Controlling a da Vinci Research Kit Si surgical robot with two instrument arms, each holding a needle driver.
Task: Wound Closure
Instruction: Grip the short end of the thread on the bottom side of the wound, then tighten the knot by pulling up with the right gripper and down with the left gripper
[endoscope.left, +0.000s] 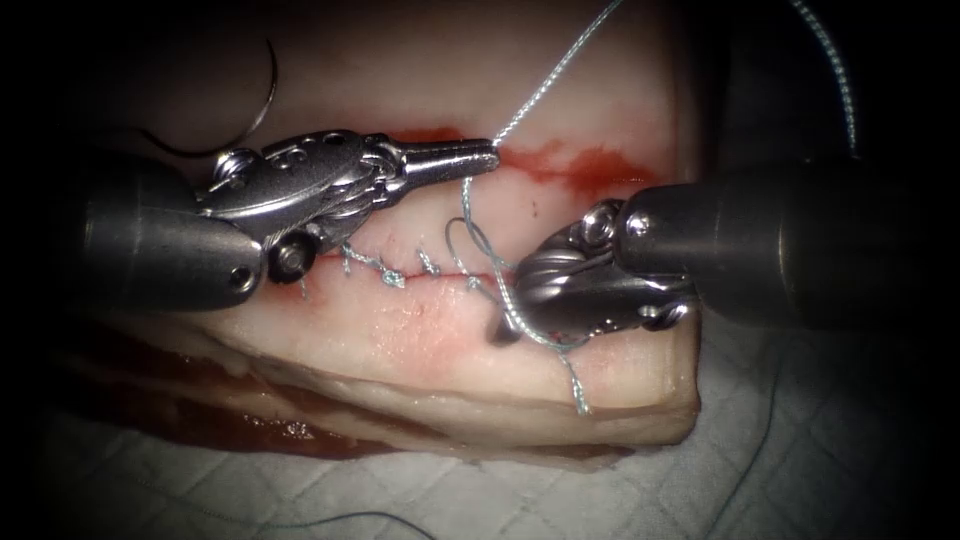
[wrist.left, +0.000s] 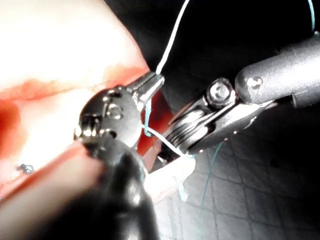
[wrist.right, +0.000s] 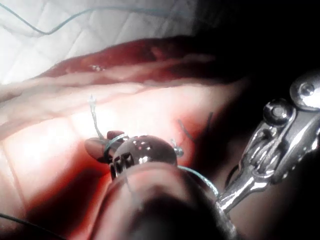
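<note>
Left tool (endoscope.left: 478, 157) jaws clamped on thread (endoscope.left: 545, 85) above cut (endoscope.left: 420, 272). Right tool (endoscope.left: 505, 328) below cut, thread looped round it. Needle (endoscope.left: 255, 105) lies free beyond left tool, outside tissue (endoscope.left: 420, 340).

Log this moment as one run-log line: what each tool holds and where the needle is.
left tool: shut on thread | right tool: thread looped round it | needle: free, lying on tissue far left

Left claw (endoscope.left: 480, 157) shut on thread (endoscope.left: 548, 82); needle (endoscope.left: 262, 95) loose on tissue (endoscope.left: 600, 60).
</note>
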